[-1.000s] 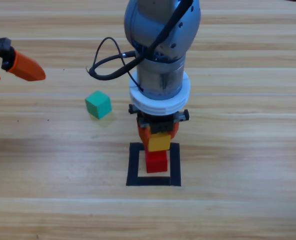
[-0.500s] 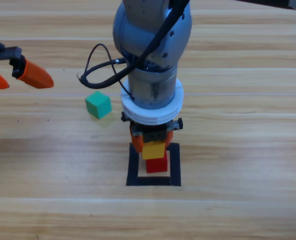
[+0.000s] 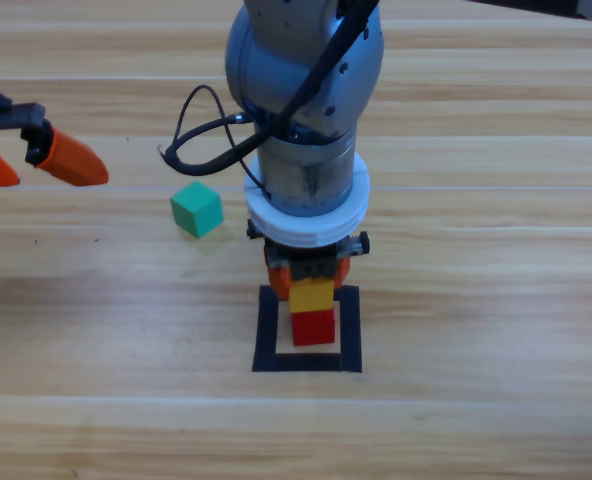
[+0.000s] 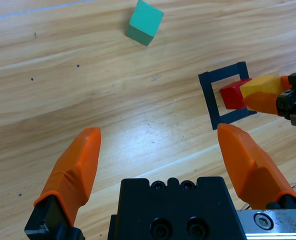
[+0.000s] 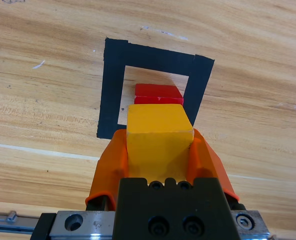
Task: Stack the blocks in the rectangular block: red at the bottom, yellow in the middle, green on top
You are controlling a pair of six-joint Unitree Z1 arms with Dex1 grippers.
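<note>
Two cubes now line up: the right end effector, clamped on the yellow cube, has dropped it onto or just above the red cube inside the tape rectangle; contact unclear. Release looks next. Green cube waits on the bench. Left end effector has edged inward, jaws wide.

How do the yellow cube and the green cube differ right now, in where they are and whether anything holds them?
The yellow cube is clamped between the right gripper's jaws; the green cube lies free on the table, with the open left gripper off to its side.
The yellow cube is over the red cube inside the black tape rectangle; the green cube lies outside it.
Both look like plain cubes of similar size.
</note>
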